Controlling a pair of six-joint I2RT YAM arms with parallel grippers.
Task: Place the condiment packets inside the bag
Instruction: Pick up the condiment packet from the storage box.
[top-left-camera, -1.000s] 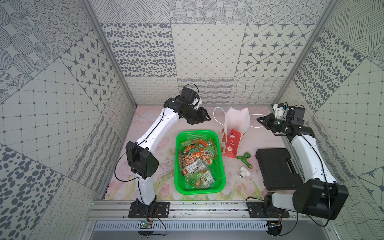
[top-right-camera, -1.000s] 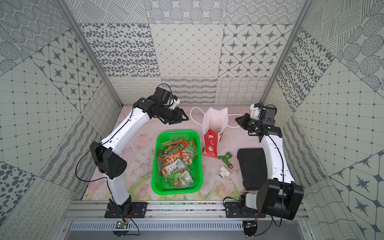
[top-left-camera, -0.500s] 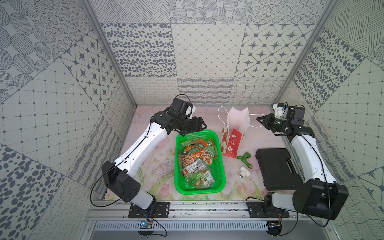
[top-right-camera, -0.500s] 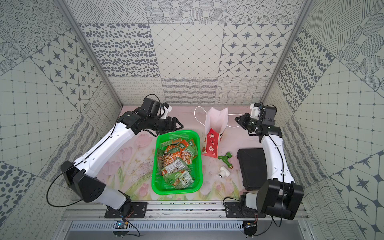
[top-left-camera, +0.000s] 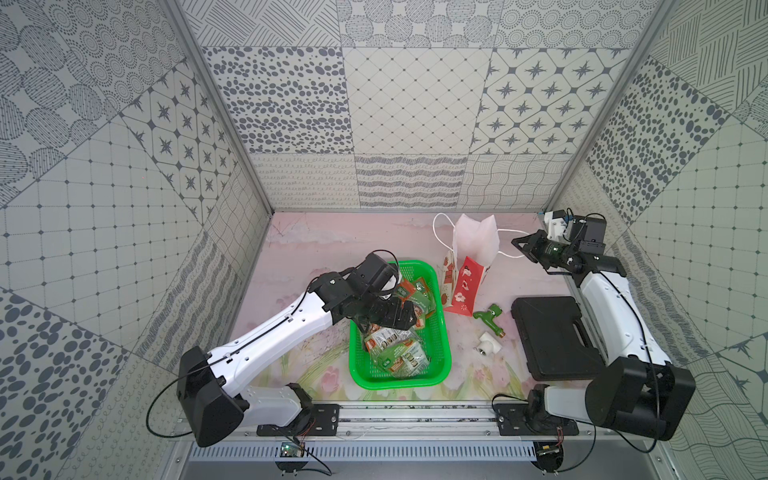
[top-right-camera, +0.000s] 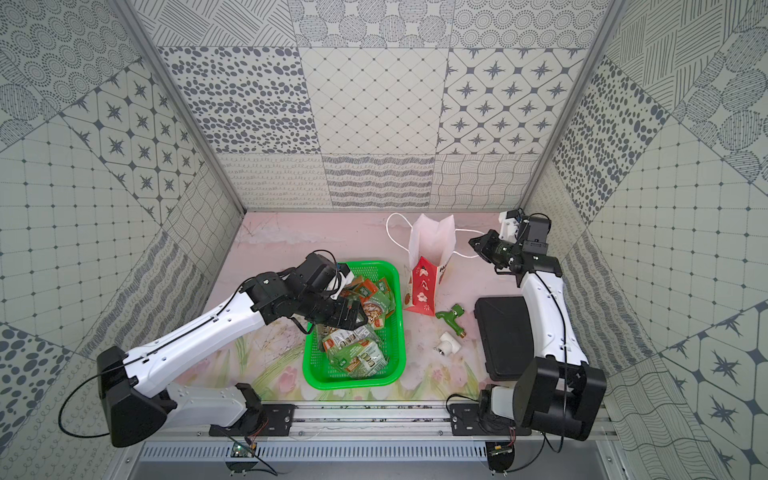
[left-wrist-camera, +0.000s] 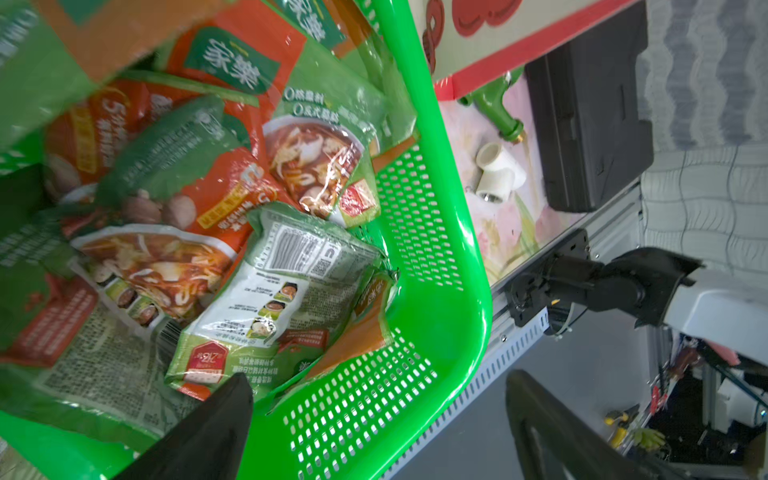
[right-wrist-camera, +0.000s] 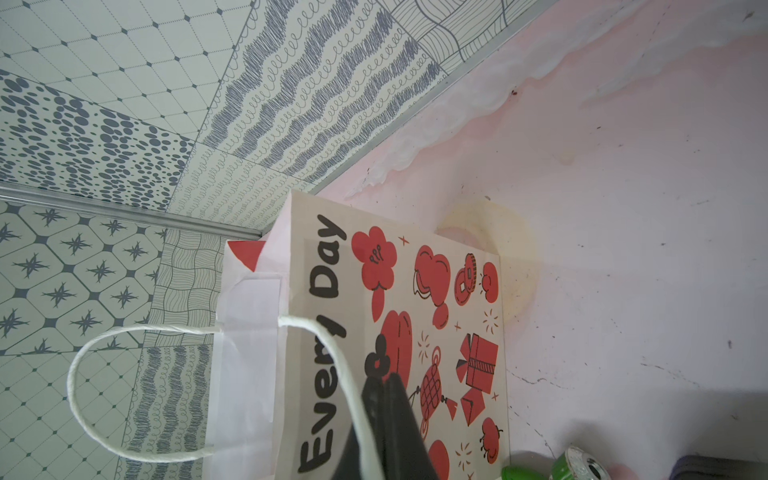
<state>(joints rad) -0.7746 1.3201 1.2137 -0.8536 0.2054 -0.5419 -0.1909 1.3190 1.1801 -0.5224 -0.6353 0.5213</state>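
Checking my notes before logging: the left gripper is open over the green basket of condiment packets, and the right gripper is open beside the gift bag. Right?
Not quite: the right gripper is shut on the gift bag's white cord handle, as the right wrist view shows. The rest is right.

Lab test cell: patterned panels (top-left-camera: 411, 99), aluminium rail (top-left-camera: 415, 411)

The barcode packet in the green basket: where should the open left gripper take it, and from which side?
Probably pinch the barcode end of the barcode packet, coming down from above: it lies on top of the other packets, that end free, and the basket wall blocks the sides.
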